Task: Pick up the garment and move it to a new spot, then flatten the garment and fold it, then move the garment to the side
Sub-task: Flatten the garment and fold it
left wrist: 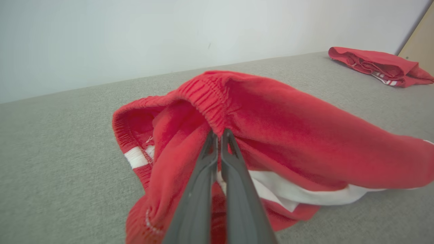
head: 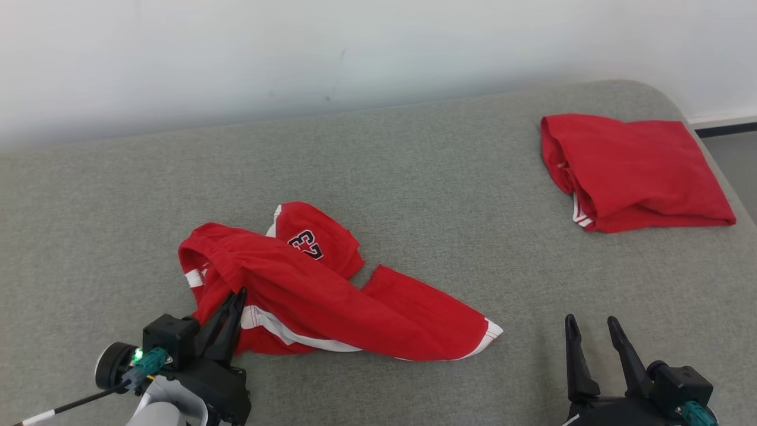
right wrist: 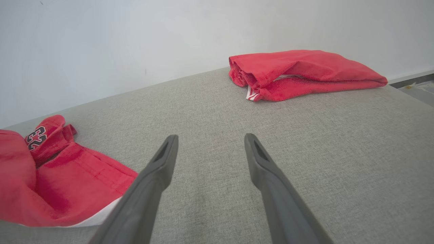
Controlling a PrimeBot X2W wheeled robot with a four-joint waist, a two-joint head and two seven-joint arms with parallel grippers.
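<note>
Grey fabric surface [head: 414, 165] — left gripper [head: 238, 293] clamped on red shorts [head: 331, 302] at the waistband, right gripper [head: 591, 319] agape, empty; best lifted clear before carrying.

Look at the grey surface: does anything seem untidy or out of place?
The red shorts, pinched at the waistband by the left gripper, lie crumpled and twisted, unlike the folded red garment at the far right.

One marking is legible: the number [head: 306, 244] "23", dark with a white outline, printed on the red shorts [head: 331, 307].
</note>
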